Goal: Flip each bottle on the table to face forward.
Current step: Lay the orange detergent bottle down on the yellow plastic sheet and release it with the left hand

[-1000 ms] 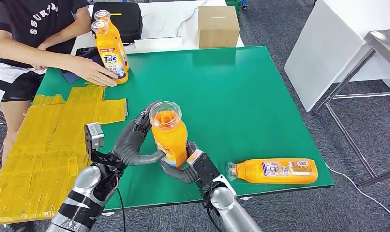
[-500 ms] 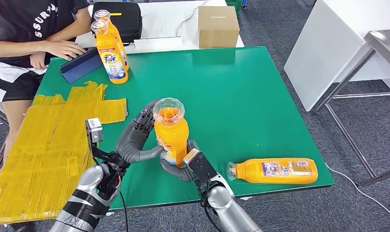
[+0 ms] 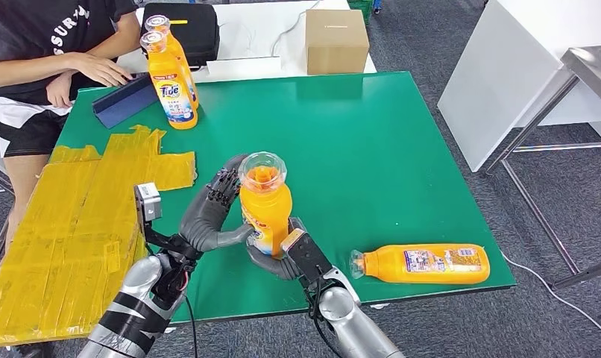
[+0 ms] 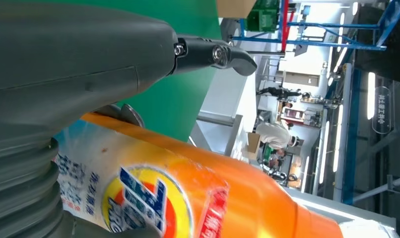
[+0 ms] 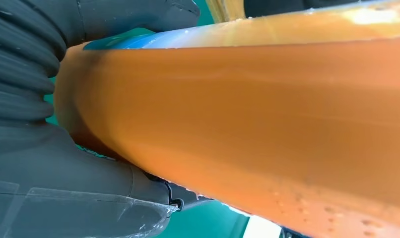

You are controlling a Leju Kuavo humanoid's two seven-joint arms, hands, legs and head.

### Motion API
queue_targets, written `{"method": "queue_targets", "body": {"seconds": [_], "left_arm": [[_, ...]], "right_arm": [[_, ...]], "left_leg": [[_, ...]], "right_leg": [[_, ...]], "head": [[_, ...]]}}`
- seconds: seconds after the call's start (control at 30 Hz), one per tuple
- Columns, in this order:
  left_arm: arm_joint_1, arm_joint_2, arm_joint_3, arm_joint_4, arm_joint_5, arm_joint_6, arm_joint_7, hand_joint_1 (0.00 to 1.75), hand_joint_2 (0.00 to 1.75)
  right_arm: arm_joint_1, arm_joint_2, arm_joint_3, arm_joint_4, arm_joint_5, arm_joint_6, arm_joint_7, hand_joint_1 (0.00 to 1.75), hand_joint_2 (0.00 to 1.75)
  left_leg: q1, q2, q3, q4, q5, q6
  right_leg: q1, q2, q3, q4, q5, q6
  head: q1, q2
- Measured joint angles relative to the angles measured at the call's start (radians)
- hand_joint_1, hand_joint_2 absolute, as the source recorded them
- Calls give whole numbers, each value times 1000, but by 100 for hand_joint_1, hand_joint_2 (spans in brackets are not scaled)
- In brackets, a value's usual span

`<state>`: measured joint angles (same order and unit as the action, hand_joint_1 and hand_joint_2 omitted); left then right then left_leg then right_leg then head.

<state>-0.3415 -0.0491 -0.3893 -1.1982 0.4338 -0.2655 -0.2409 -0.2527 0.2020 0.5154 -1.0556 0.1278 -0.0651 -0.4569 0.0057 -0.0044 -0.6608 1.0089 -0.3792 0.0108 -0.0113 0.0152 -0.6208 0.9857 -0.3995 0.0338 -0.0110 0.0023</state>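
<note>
Standing upright near the front of the green table (image 3: 372,134), an orange bottle (image 3: 265,209) is held in the right hand (image 3: 279,257), fingers wrapped on it, the left hand open beside it. A second bottle (image 3: 424,263) lies flat by the front right edge. Two more bottles (image 3: 171,82) stand at the far left.

From the left wrist, the hand (image 4: 64,79) presses the bottle's label (image 4: 138,198).

From the right wrist, the hand (image 5: 64,188) cradles the orange body (image 5: 247,124).

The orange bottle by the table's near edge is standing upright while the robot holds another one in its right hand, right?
Not quite. In the head view that orange bottle lies on its side near the green table's edge. The rest holds: the right hand grips another bottle upright, the left hand open beside it.
</note>
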Motion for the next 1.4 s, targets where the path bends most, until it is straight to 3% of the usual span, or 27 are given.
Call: {"method": "queue_targets", "body": {"seconds": [0.27, 0.53, 0.87, 1.07, 1.4], "left_arm": [[27, -12, -83, -84, -222, 115, -77, 0, 175], [50, -17, -138, -137, -302, 168, -103, 0, 175], [66, -21, -164, -150, -296, 165, -106, 0, 175], [63, -23, -155, -145, -253, 154, -94, 0, 175], [62, -23, -141, -139, -250, 150, -92, 0, 175]], "right_arm": [[0, -12, -33, 13, -50, -40, 13, 175, 175], [1, -16, -83, 14, -92, -62, 18, 175, 175], [-1, -14, -116, 15, -19, -150, 24, 175, 175], [-1, 1, -58, 24, 115, -201, 1, 175, 175], [-2, 6, -20, 30, 126, -207, -4, 175, 175]], "left_leg": [[0, 0, -1, 0, 0, 0], [0, 0, -1, 0, 0, 0], [0, 0, -1, 0, 0, 0], [0, 0, -1, 0, 0, 0], [0, 0, -1, 0, 0, 0]], "right_leg": [[0, 0, 0, 0, 0, 0], [0, 0, 0, 0, 0, 0], [0, 0, 0, 0, 0, 0], [0, 0, -1, 0, 0, 0], [0, 0, 0, 0, 0, 0]], "head": [[0, 0], [0, 0], [0, 0], [0, 0], [0, 0]]}}
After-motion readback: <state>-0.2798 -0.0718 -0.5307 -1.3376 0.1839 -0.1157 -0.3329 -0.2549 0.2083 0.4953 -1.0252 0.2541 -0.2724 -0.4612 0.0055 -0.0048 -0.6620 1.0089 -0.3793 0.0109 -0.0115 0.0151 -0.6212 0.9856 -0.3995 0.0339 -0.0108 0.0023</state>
